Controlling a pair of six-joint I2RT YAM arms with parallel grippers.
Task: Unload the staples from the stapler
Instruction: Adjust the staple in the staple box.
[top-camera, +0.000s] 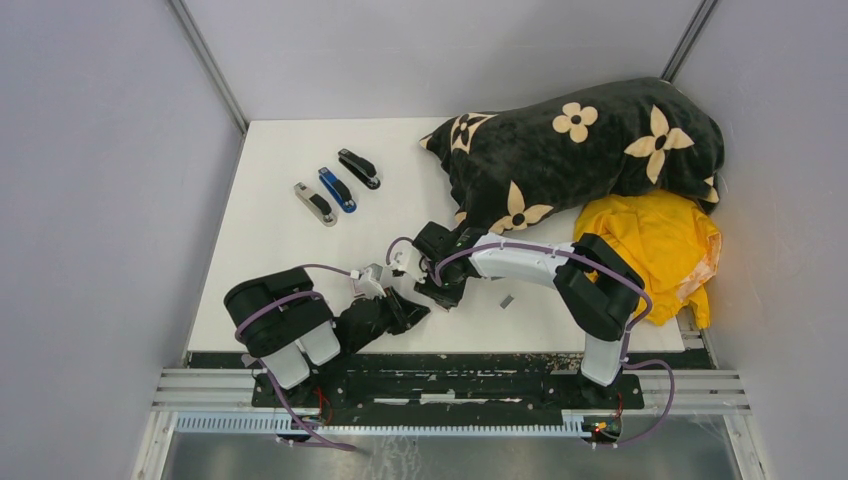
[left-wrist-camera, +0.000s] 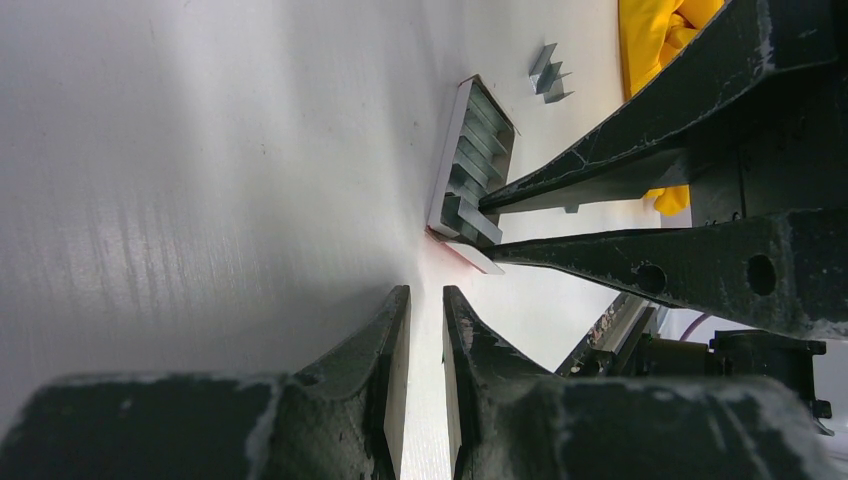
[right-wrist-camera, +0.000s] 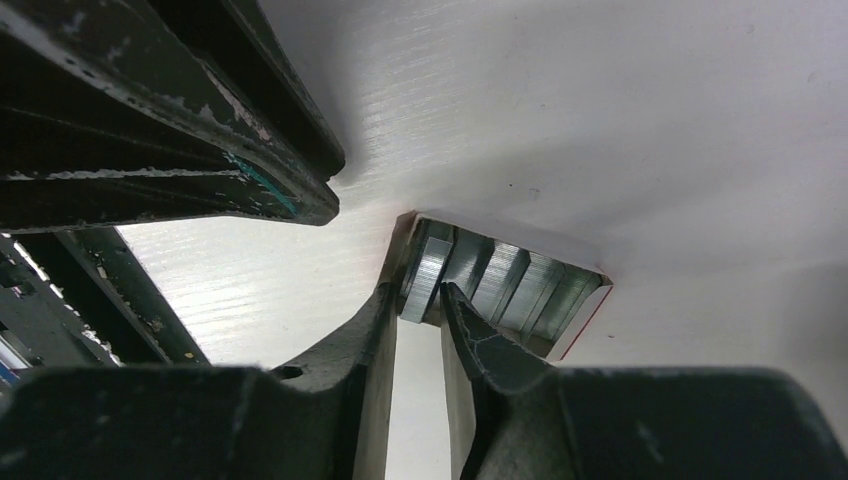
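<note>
Three staplers lie at the table's back left: a grey stapler (top-camera: 315, 203), a blue one (top-camera: 337, 189) and a black one (top-camera: 359, 168). Far from them, near the front, a small white-and-red box (left-wrist-camera: 452, 150) holds several grey strips of staples (right-wrist-camera: 500, 280). My right gripper (right-wrist-camera: 415, 290) reaches into the box's end, closing on the outermost strip (right-wrist-camera: 425, 275). My left gripper (left-wrist-camera: 427, 292) hovers just short of the box, jaws slightly parted with nothing between them. A loose staple strip (top-camera: 507, 299) lies on the table beside the right arm; a few short ones (left-wrist-camera: 548, 75) show beyond the box.
A black blanket with cream flowers (top-camera: 580, 140) fills the back right, with a yellow cloth (top-camera: 650, 240) in front of it. The two grippers (top-camera: 425, 300) crowd together near the table's front edge.
</note>
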